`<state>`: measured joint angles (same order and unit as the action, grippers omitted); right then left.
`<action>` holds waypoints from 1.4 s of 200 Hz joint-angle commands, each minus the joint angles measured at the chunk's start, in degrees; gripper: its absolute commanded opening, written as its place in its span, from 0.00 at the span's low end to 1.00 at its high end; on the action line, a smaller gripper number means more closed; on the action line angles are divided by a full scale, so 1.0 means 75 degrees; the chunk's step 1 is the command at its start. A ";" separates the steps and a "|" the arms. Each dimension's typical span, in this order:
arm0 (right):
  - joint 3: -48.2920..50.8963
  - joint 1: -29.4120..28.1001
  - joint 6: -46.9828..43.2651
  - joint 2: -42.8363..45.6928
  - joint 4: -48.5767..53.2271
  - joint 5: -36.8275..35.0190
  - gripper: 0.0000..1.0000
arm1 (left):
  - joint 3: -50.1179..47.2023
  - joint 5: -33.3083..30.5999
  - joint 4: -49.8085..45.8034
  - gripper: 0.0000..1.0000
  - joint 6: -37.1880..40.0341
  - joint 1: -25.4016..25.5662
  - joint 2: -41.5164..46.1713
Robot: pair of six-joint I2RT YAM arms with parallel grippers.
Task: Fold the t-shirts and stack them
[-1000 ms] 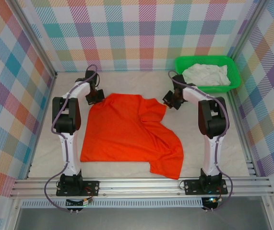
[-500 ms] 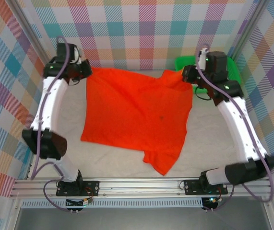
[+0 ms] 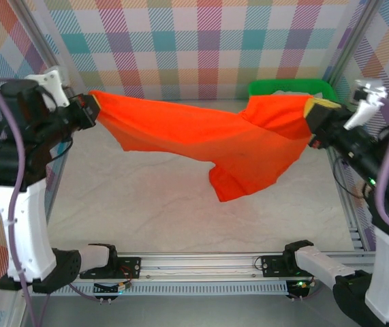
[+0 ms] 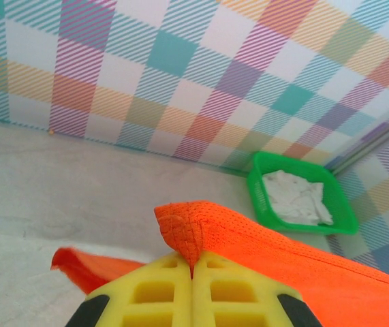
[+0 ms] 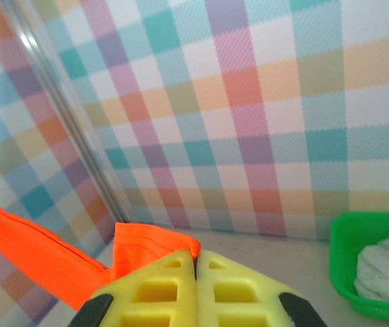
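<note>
Above table (image 3: 146, 204), taut orange-red t-shirt (image 3: 201, 136)

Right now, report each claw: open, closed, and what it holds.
Left claw: closed, pinching a corner of the orange t-shirt.
Right claw: closed, pinching another edge of the same shirt.

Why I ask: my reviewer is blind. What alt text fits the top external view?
The left gripper and right gripper hold an orange-red t-shirt stretched in the air above the table; a green basket sits far right.
</note>
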<state>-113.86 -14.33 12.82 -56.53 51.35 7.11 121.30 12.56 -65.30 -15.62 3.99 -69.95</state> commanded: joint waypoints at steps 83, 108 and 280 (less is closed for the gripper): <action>-0.3627 -0.0035 0.0604 0.0195 0.2002 0.1045 0.00 | 0.0901 0.0825 -0.1001 0.00 -0.0614 -0.0069 0.1508; -0.3714 -0.0034 0.0640 0.0167 0.1998 0.0991 0.00 | 0.1177 0.0760 -0.1174 0.00 -0.0560 -0.0071 0.1471; 0.1080 0.0019 -0.1254 -0.4647 -0.2388 -0.0450 0.00 | -0.4440 -0.1754 0.3453 0.00 -0.0266 -0.0186 -0.2164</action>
<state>-104.22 -14.33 7.99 -83.92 43.24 6.13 89.43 2.31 -50.06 -17.98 3.57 -79.20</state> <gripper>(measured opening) 0.054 0.046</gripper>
